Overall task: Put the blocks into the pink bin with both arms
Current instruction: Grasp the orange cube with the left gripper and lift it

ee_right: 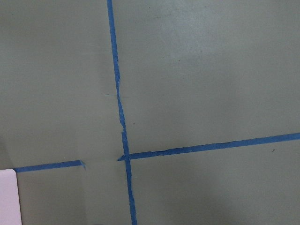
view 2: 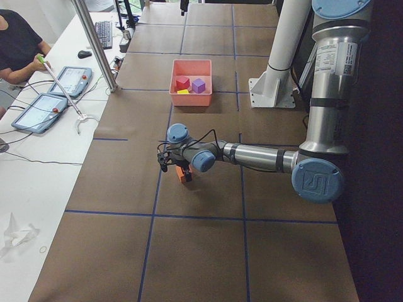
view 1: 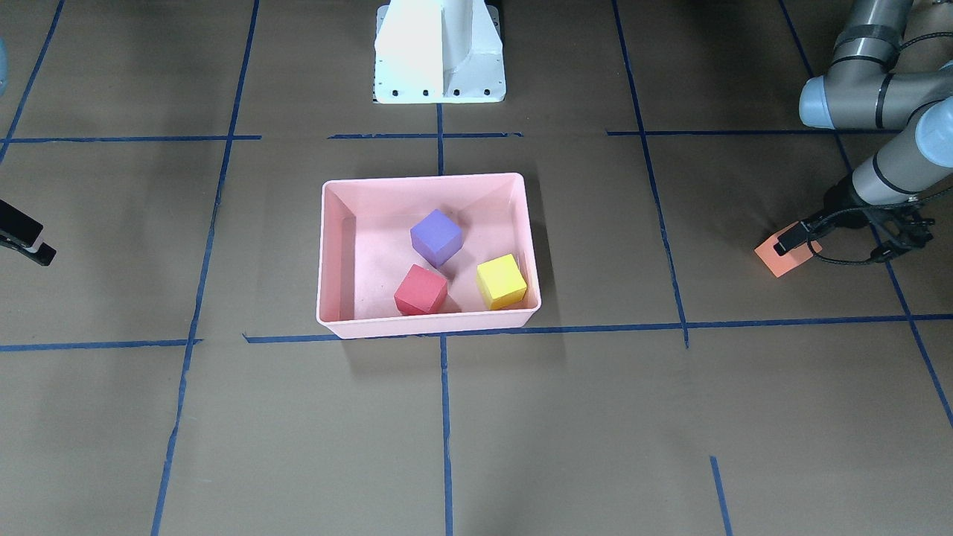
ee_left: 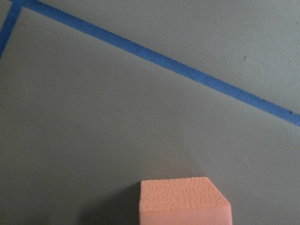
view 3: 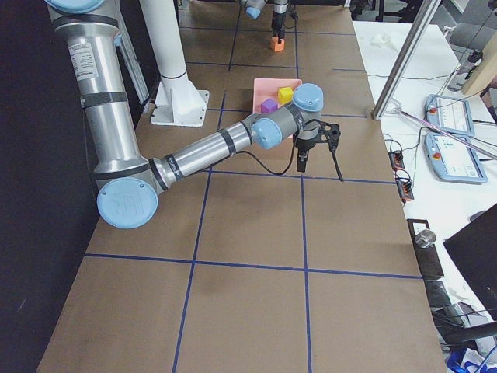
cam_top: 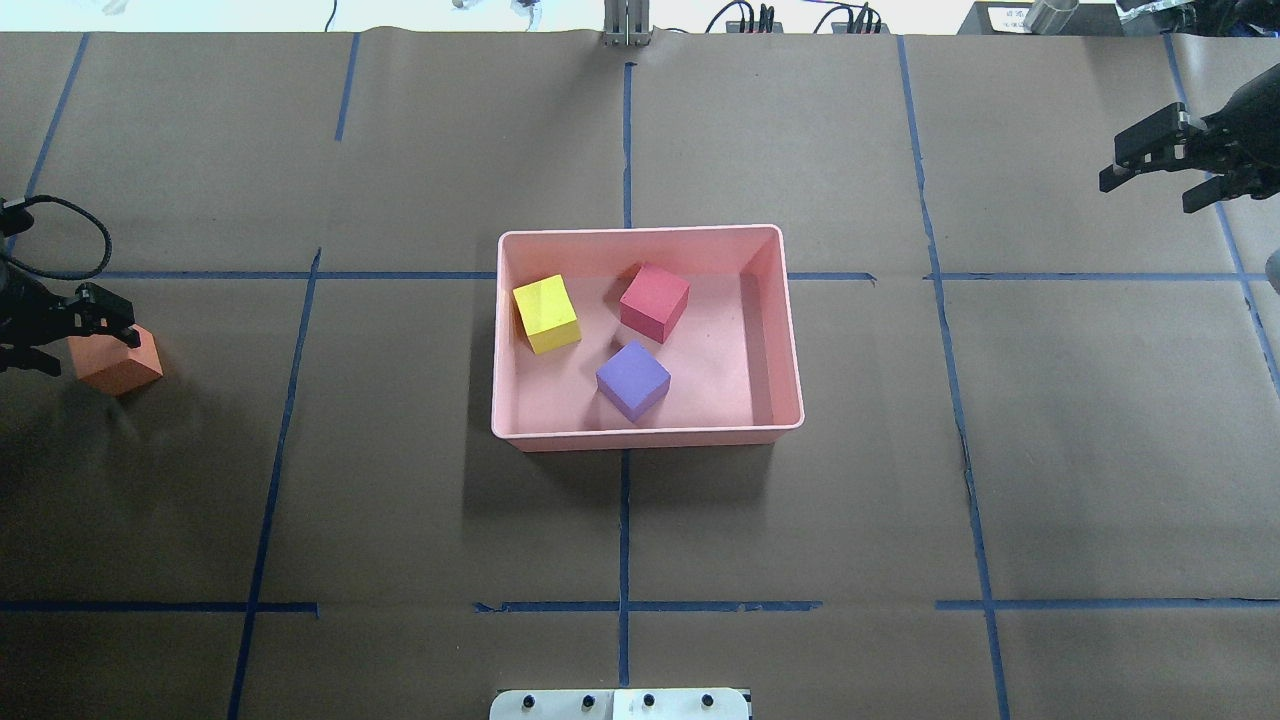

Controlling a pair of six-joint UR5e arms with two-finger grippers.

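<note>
The pink bin [cam_top: 790,330] stands mid-table and holds the red block [cam_top: 655,300], the purple block [cam_top: 633,380] and the yellow block [cam_top: 546,313]. The bin also shows in the front-facing view [view 1: 327,246]. The orange block [cam_top: 118,365] is far out on the robot's left side. My left gripper [cam_top: 100,328] is open just above the orange block. The block fills the bottom of the left wrist view [ee_left: 185,201]. It is still on the table. My right gripper [cam_top: 1130,160] is open and empty, far to the bin's right.
Brown paper with blue tape lines [cam_top: 625,530] covers the table. The white pedestal base [view 1: 439,52] stands behind the bin. Tablets and an operator [view 2: 19,44] are at a side table beyond the far edge.
</note>
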